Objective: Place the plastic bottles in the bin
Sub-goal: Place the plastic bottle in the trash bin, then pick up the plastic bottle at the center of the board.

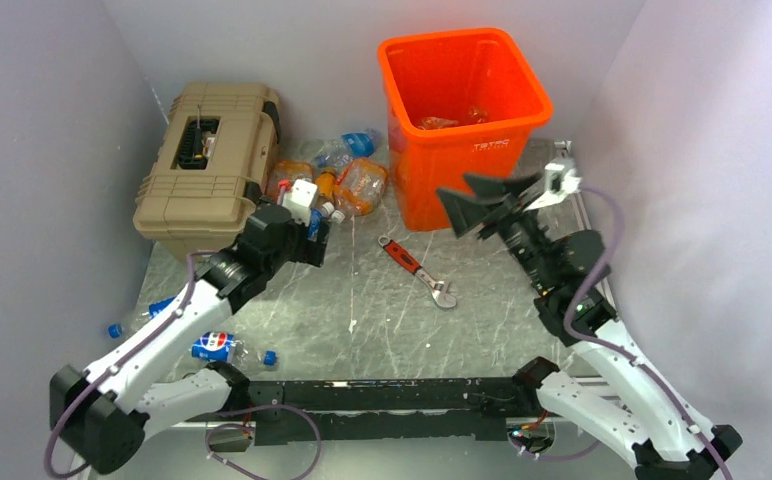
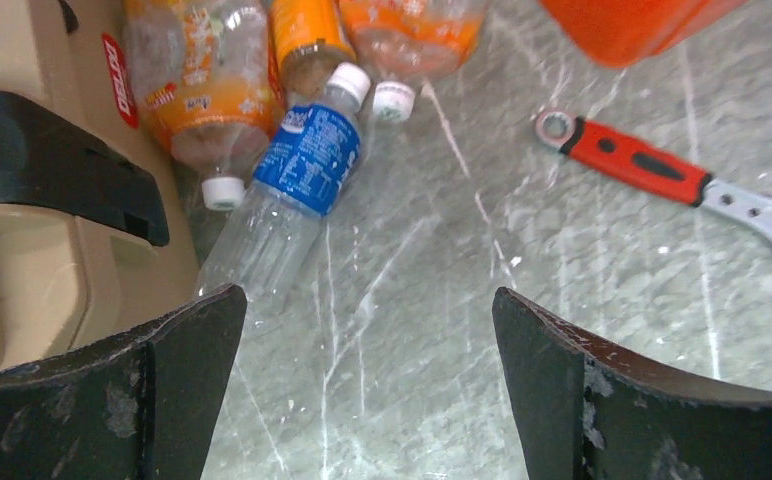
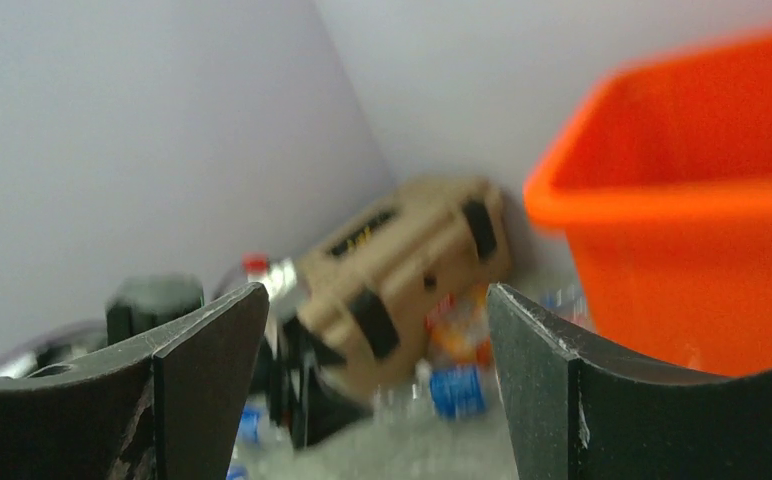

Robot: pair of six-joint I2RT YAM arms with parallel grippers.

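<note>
From above, the orange bin point(image 1: 457, 175) stands at the far side of the surface point(image 1: 362, 310), with a few crushed bottles point(image 1: 452, 122) lying inside it. A cluster of orange-tinted bottles point(image 1: 347, 180) lies between the bin and the tan toolbox point(image 1: 207, 160). The left hand point(image 1: 314, 232) hovers at the near edge of that cluster. The right hand point(image 1: 477, 205) hangs in front of the bin, spread and empty. A red-handled wrench point(image 1: 417, 270) lies between the 2 arms. A Pepsi bottle point(image 1: 227, 347) and a blue-capped bottle point(image 1: 142, 320) lie by the left arm.

In the left wrist view, the 2 fingers stand wide apart over bare surface, holding nothing. A blue-labelled clear bottle point(image 2: 297, 190) lies just beyond the left finger, beside the toolbox.

The right wrist view is blurred. Its fingers are apart with nothing between them, and the bin is at the right.
</note>
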